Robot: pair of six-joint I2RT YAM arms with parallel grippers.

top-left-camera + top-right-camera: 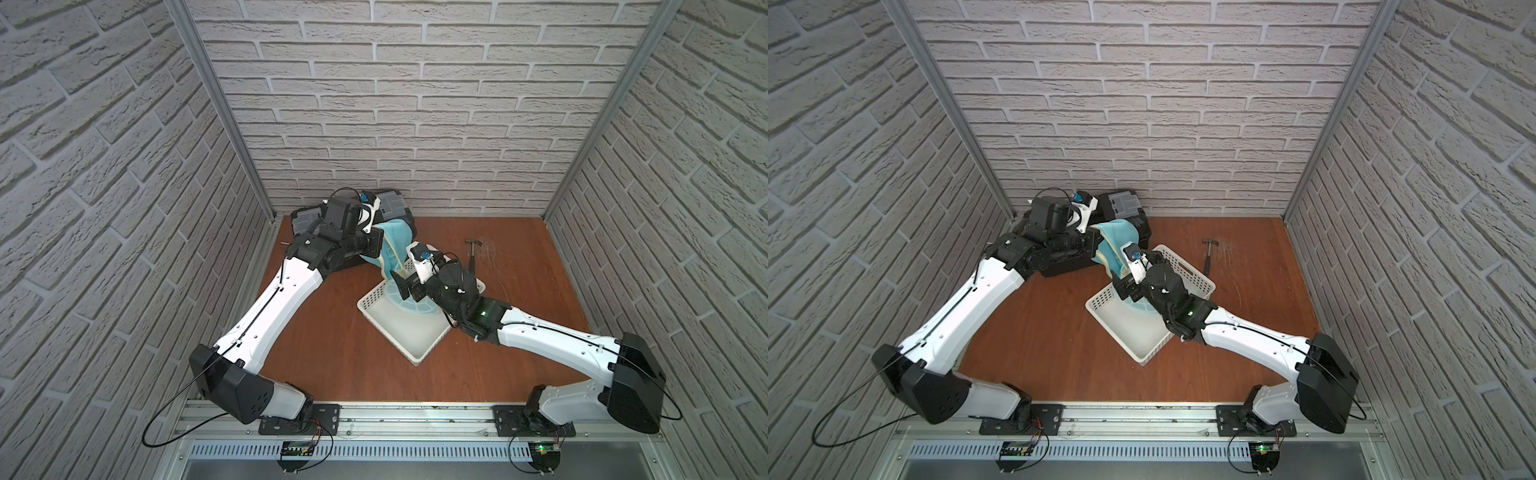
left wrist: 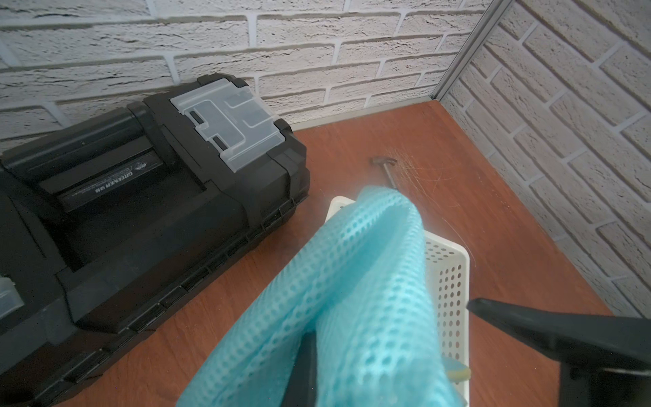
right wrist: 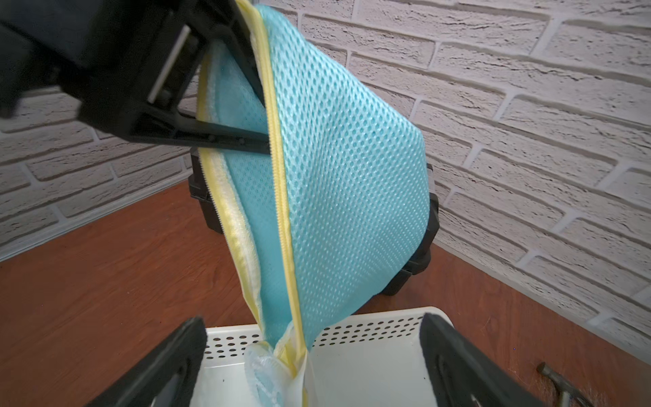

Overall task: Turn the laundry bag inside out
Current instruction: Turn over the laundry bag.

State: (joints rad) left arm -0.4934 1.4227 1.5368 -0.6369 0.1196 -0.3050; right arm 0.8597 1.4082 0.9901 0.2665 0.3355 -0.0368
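Note:
The laundry bag [image 1: 395,245] [image 1: 1117,239], light-blue mesh with a yellow zip edge, hangs stretched from my left gripper [image 1: 380,241] down into the white basket [image 1: 415,345]. Its round spoked end [image 1: 409,305] rests on the basket floor. My left gripper [image 2: 317,338] is shut on the bag [image 2: 352,299] near the top of the open zip; mesh drapes over its jaws. My right gripper [image 3: 313,327] stands open over the basket [image 3: 370,324], its fingers [image 3: 190,338] either side of the bag's [image 3: 345,183] lower tip without touching it.
A black toolbox [image 1: 390,203] [image 2: 141,211] sits against the back wall behind the bag. A hammer [image 1: 473,253] [image 1: 1207,253] lies on the wooden table right of the basket. Brick-pattern walls close in three sides.

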